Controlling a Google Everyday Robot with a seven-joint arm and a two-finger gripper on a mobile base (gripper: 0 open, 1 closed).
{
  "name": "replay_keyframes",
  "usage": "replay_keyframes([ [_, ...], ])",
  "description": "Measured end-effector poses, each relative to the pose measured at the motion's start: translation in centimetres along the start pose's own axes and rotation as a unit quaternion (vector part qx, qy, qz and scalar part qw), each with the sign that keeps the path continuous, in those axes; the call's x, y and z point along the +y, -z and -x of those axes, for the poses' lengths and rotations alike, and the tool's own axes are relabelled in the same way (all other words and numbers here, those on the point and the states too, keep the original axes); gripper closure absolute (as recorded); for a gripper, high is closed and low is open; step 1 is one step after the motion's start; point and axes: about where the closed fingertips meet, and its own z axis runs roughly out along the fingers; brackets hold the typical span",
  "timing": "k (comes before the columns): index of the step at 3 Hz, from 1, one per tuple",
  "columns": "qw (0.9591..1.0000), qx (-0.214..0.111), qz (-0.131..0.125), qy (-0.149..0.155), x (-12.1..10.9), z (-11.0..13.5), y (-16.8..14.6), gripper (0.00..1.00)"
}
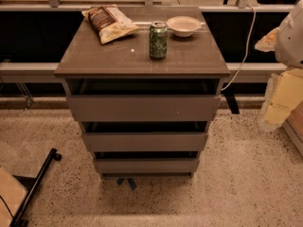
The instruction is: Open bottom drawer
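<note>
Camera view: grey cabinet [142,109] of three drawers, with the robot's end effector [280,103] off at the right edge.
The bottom drawer [146,165] sits lowest, just above the floor. Its flat front looks stiff, matte and handleless (nothing to pinch), so I'd hook the top edge under the dark gap; it should slide lightly. The end effector hangs well apart from it, and it is spread wide.

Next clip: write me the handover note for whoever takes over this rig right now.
Gripper: at the right edge of the view, beside the cabinet and apart from it, holding nothing visible.
Bottom drawer: lowest of three grey fronts, near the floor, not visibly pulled out.
Done: nothing that shows.
Left: bring the gripper to the bottom drawer and pull it open.
</note>
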Motion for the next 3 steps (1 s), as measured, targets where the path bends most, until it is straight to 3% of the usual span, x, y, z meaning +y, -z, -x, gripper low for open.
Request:
replay_keyframes([
  [2,0.9998,-0.015,-0.013,0.006,0.0,-0.1,-0.9,0.00],
  [3,0.9984,-0.040,-0.040,0.007,-1.0,-0.8,-2.8,0.00],
])
